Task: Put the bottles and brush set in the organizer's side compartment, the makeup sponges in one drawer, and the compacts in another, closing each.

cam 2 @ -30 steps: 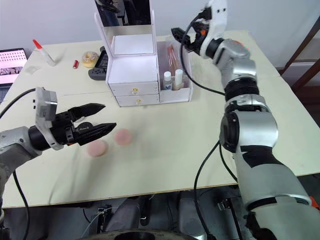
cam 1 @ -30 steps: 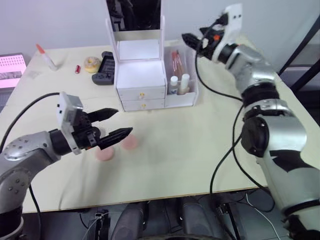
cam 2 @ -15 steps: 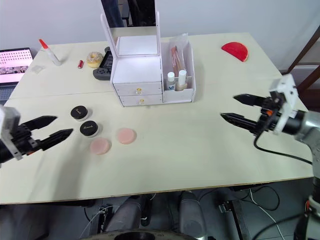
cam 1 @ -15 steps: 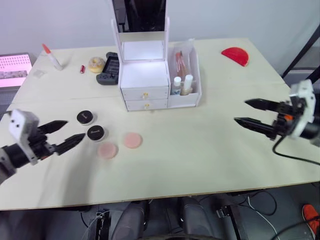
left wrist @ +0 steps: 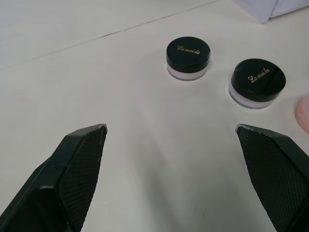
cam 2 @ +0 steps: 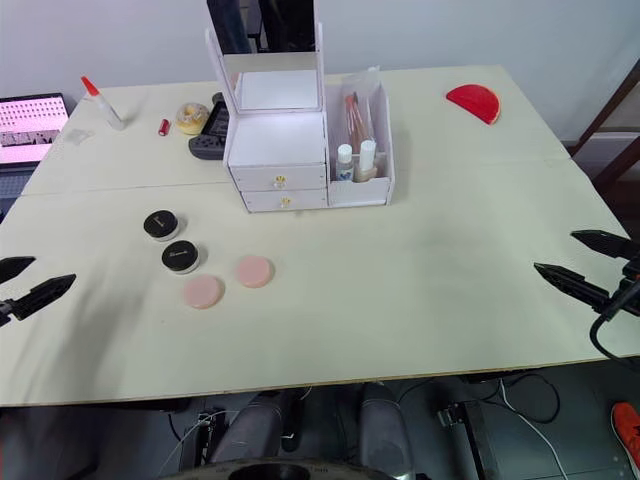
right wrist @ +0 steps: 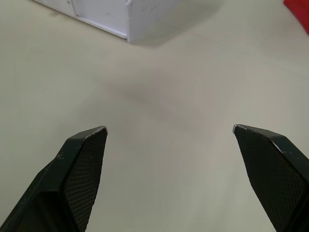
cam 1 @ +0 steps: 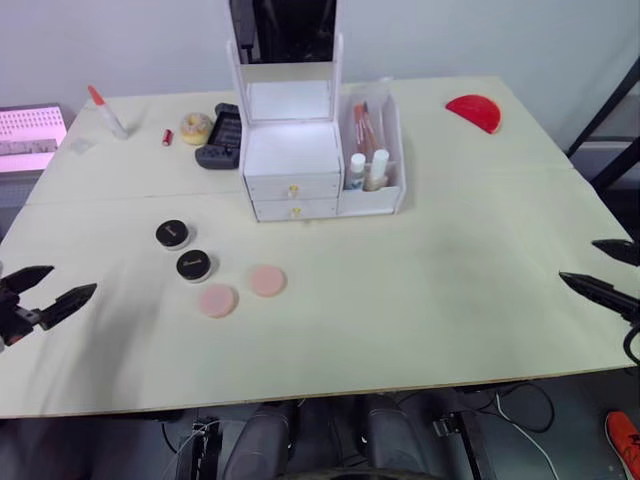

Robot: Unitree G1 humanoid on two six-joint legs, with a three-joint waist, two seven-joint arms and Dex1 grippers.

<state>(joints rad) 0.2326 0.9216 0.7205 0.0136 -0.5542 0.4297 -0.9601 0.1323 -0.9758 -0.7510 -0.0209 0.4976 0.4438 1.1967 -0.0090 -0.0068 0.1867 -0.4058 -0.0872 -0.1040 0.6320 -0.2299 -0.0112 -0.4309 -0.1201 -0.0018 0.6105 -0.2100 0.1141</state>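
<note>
From the head camera, the white organizer (cam 1: 300,150) stands upright at the middle back of the table (cam 1: 430,280), mirror up, both gold-knobbed drawers shut. Its side bin holds the two white-capped bottles (cam 1: 367,170) with the brush set (cam 1: 362,125) standing behind them. The left gripper (cam 1: 45,290) hangs at the table's left edge, fingers spread and empty; ahead of it and toward the organizer lie the two black compacts (cam 1: 184,250), and just beyond them the two pale pink makeup sponges (cam 1: 242,290) lie flat, side by side. The right gripper (cam 1: 605,270) sits at the right edge, also spread and empty, well apart from the organizer.

In the left wrist view, both compacts (left wrist: 222,70) lie beyond the wide-open fingertips, gold script on their black lids, pale bases below.

In the right wrist view, the organizer's corner (right wrist: 130,14) stands beyond the open fingers (right wrist: 82,164).
</note>
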